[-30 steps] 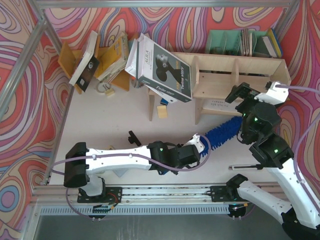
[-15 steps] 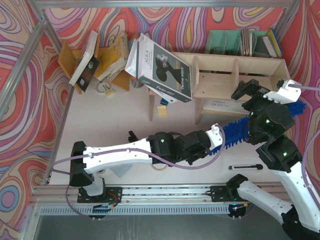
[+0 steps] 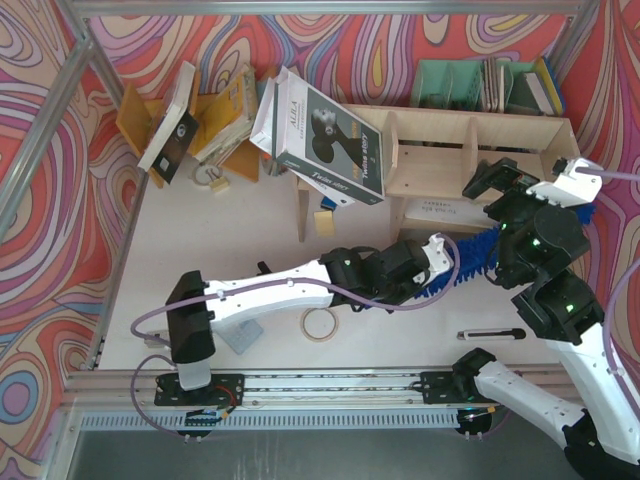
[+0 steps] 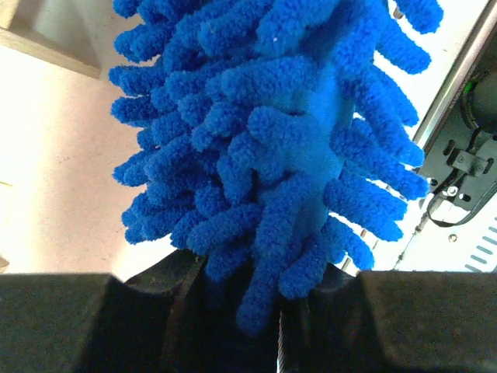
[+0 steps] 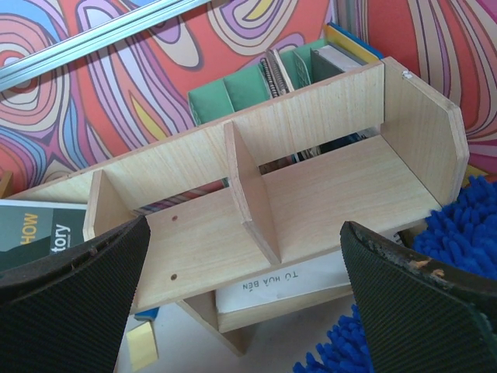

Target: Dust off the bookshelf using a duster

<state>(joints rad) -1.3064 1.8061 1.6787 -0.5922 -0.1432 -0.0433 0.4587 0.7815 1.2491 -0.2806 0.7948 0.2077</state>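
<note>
Pale tabletop: my left claw clenches the duster, its fluff just beside my wide-open right claw, before the bookshelf.

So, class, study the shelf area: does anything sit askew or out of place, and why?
The large dark-covered book lies tilted across the left end of the bookshelf, one corner overhanging the front, instead of standing upright between the dividers.
</note>
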